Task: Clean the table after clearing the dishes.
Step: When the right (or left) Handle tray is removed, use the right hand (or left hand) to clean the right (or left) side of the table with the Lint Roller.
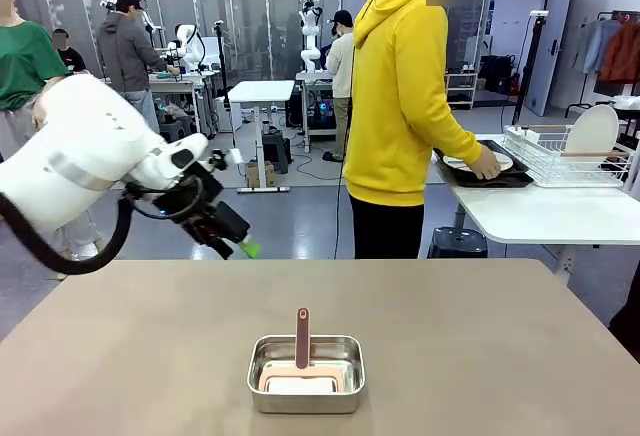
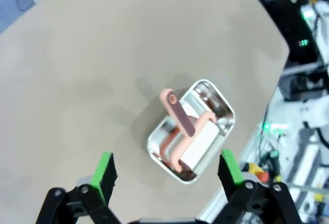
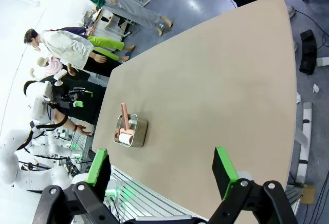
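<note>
my left gripper (image 1: 245, 248) hung released, pads wide apart, above the surface (image 1: 500, 356). the steel pan (image 2: 205, 106) with its pink-handled brush (image 2: 177, 112) sat below and just ahead of it. my right gripper (image 3: 160, 157) was also released, well back from the pan. the dishes (image 1: 462, 164) lay far beyond both, on a white table (image 1: 540, 216) under a person's hand (image 1: 488, 167).

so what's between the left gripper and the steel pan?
Nothing: only bare table lies between the left gripper and the steel pan, as the front view shows.
</note>
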You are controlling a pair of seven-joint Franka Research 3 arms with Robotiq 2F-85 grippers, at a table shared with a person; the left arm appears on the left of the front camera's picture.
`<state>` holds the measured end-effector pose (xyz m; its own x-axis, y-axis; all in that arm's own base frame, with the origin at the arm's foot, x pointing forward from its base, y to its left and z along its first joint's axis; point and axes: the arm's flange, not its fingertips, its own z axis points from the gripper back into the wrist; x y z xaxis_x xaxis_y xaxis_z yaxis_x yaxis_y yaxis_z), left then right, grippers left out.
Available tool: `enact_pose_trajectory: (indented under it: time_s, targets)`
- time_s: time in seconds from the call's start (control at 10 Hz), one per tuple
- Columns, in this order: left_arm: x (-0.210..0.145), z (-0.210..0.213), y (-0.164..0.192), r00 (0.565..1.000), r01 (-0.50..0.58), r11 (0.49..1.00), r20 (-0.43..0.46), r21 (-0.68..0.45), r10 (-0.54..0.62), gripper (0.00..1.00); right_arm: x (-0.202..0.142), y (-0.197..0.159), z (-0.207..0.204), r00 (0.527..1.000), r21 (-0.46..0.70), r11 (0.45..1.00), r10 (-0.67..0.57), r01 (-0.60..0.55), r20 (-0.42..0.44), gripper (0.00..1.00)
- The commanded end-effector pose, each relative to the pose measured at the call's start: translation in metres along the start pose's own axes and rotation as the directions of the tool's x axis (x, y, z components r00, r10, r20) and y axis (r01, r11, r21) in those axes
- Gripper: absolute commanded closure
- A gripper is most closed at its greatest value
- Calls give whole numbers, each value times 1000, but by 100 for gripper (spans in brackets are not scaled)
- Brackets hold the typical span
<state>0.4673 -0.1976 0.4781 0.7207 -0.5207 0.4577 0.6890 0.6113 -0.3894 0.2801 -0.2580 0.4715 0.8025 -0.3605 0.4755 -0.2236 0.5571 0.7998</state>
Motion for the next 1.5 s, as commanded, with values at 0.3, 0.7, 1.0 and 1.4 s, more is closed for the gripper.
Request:
enact_pose_trajectory:
  time_s: [0.3, 0.7, 1.0, 1.4]
  targets:
    - [67, -45, -14, 933, 152, 984, -315, -96, -175, 0, -1, 1, -1, 1000, 10, 1000, 15, -15, 9, 0]
    - [80, -67, -24, 895, 175, 969, -383, -174, -230, 0, -1, 1, -1, 1000, 10, 1000, 15, -15, 9, 0]
    - [69, -74, -19, 899, 196, 970, -369, -142, -236, 0, -1, 1, -1, 1000, 10, 1000, 15, -15, 9, 0]
    - [74, -76, -18, 895, 196, 968, -374, -155, -241, 0, -1, 1, -1, 1000, 10, 1000, 15, -15, 9, 0]
